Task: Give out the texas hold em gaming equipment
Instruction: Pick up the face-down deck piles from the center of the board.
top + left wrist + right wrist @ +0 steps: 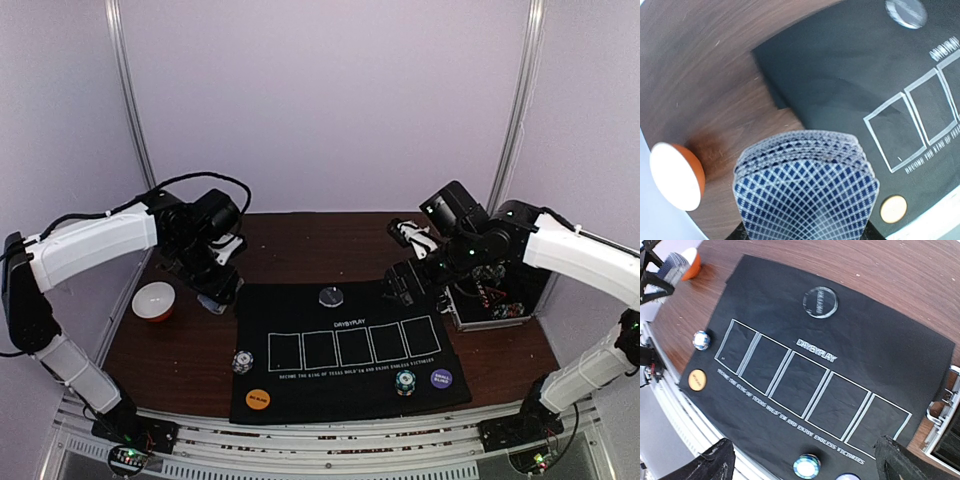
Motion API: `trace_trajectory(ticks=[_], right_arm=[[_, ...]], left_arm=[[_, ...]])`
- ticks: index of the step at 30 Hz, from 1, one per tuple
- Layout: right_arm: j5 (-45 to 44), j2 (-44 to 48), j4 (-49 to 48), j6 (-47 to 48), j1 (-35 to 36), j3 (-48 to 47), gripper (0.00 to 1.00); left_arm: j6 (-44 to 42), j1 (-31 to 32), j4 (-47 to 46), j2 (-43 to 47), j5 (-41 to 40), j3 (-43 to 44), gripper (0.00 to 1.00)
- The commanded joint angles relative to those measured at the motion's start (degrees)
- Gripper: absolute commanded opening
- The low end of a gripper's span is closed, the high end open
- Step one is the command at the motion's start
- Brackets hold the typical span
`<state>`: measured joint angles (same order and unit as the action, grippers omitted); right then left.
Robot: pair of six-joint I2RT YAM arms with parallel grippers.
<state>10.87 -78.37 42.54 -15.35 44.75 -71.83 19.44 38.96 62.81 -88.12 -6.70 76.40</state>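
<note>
A deck of blue-grey-backed playing cards (805, 192) fills the left wrist view, fanned slightly at its top edge. My left gripper (217, 290) is shut on it above the table, just off the black mat's far left corner. My right gripper (805, 444) hangs open and empty over the mat's (860, 325) right half. On the mat lie a clear dealer disc (331, 296), an orange disc (258, 399), a purple disc (441, 378) and two striped chip stacks (242, 361) (405, 382). The right-hand chip stack (806, 466) shows below my right gripper's open jaws.
An orange bowl with a white top (153, 300) sits on the wooden table left of the mat. A silver metal case (495, 300) stands open at the mat's right edge, close under my right arm. White walls close in the table behind.
</note>
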Motion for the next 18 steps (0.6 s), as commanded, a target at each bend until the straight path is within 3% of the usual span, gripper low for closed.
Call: trace_trajectory(ticks=[1, 5, 10, 15, 18], right_arm=[[8.7, -0.9, -3.9, -1.1, -1.5, -1.5, 1.0], [19.0, -1.7, -15.8, -6.4, -4.0, 0.5, 1.0], [23.2, -8.6, -23.1, -10.5, -4.2, -1.9, 1.0], [30.7, -12.5, -34.8, -17.1, -3.9, 2.0, 0.99], [36.4, -12.3, -48.3, -24.5, -3.7, 8.5, 0.98]], left_arm=[[-6.8, 4.3, 6.2, -0.1, 3.1, 4.5, 0.45], [-9.0, 12.1, 6.5, -1.9, 3.1, 8.0, 0.44], [-12.1, 19.6, 5.9, -4.9, 4.1, 10.5, 0.44], [-15.1, 22.7, 4.3, -5.7, 5.8, 11.4, 0.44], [-15.8, 23.1, 4.0, -6.3, 6.5, 12.5, 0.44]])
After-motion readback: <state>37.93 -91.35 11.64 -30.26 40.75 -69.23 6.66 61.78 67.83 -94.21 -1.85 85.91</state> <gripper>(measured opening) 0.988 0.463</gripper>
